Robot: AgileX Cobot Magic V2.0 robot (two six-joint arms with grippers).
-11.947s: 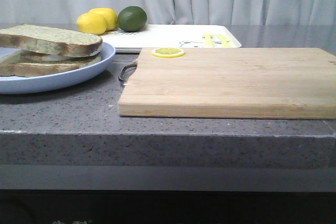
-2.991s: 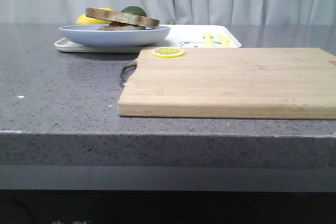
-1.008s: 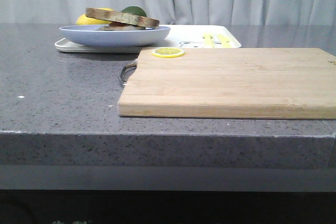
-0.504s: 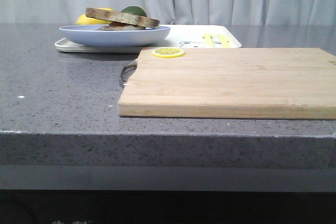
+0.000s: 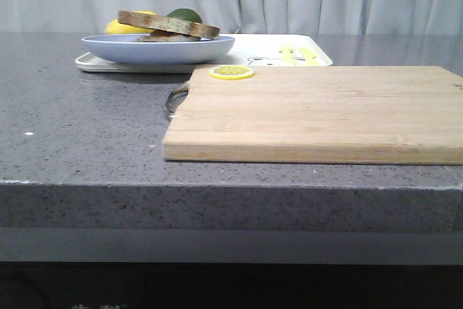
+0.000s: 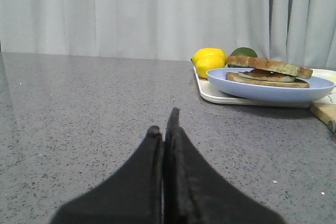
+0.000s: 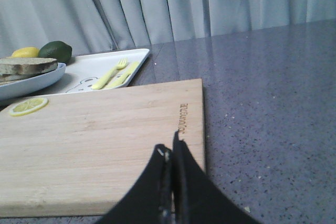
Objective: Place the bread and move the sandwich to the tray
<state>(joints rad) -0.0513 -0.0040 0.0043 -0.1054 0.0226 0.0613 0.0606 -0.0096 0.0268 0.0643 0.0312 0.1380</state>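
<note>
Now sandwich sits plated on tray; fingers closed.

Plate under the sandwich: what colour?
Pale blue plate, clearest in the left wrist view.

One sandwich, one plate, one tray — two lemons, one avocado.

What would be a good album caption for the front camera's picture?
Sandwich on a blue plate sits on the white tray, behind a wooden cutting board.
</note>
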